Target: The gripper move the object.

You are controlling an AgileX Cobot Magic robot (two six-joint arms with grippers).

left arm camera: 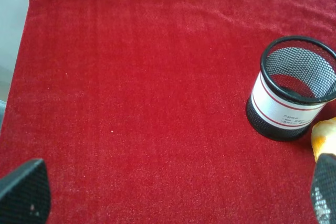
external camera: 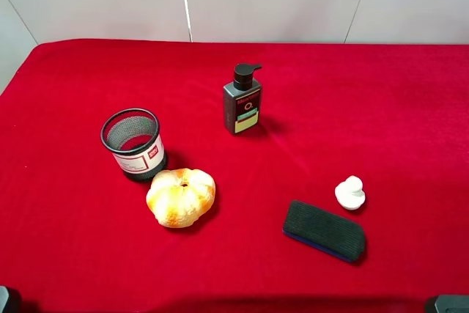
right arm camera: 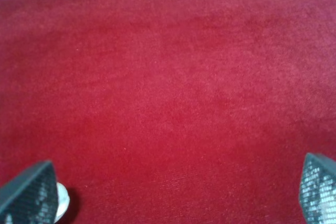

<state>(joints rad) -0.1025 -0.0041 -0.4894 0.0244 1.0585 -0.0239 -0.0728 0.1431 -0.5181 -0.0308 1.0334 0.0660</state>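
The black wire-mesh cylindrical pen cup stands upright at the left of the red cloth table, its white label carrying a red mark, the print too small to read. A pale orange bun-shaped object lies just beside its near-right. The dark pump bottle stands farther right, label unreadable. The left gripper and right gripper are both spread wide, grasping nothing.
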